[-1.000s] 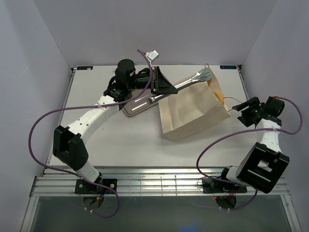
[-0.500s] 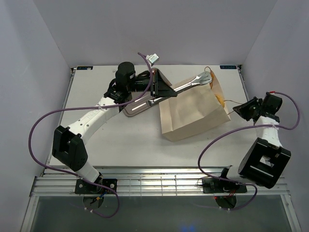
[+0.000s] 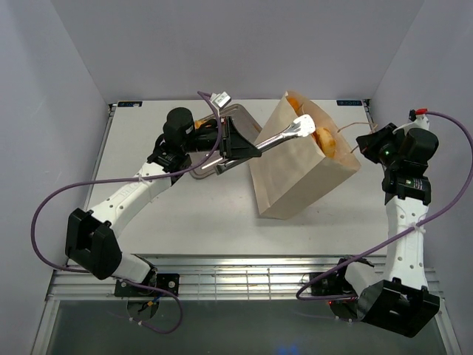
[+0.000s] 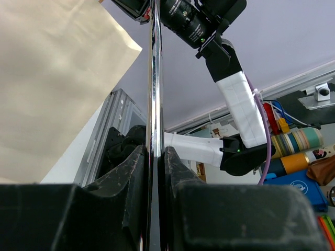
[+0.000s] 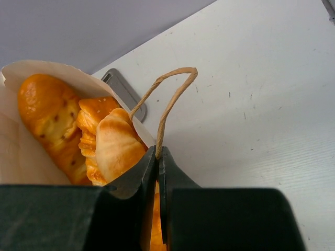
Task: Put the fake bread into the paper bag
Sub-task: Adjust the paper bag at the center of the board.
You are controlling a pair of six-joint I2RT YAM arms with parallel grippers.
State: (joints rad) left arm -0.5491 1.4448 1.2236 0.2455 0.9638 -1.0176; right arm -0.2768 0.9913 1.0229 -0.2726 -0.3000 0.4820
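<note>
The paper bag [image 3: 295,181] stands tilted on the table, its mouth lifted toward the back right. Glossy golden fake bread [image 3: 325,142] fills the mouth; in the right wrist view several pieces [image 5: 104,141] crowd behind the bag's rim [image 5: 31,68]. My right gripper [image 5: 158,151] is shut on the bag's looped string handle [image 5: 167,99], right beside the mouth [image 3: 363,144]. My left gripper [image 4: 154,149] is shut on the metal tongs [image 4: 154,78], whose tips [image 3: 301,126] reach over the bag's mouth. The bag's beige side [image 4: 52,78] fills the upper left of the left wrist view.
The silver metal tray [image 3: 201,173] lies mostly hidden under my left arm, left of the bag; one of its corners [image 5: 125,97] shows behind the bag. White walls enclose the table at the back and both sides.
My right gripper has shut on the string handle and risen, pulling the bag's mouth up from lying flat. My left arm barely moved and kept the tongs over the raised mouth.
</note>
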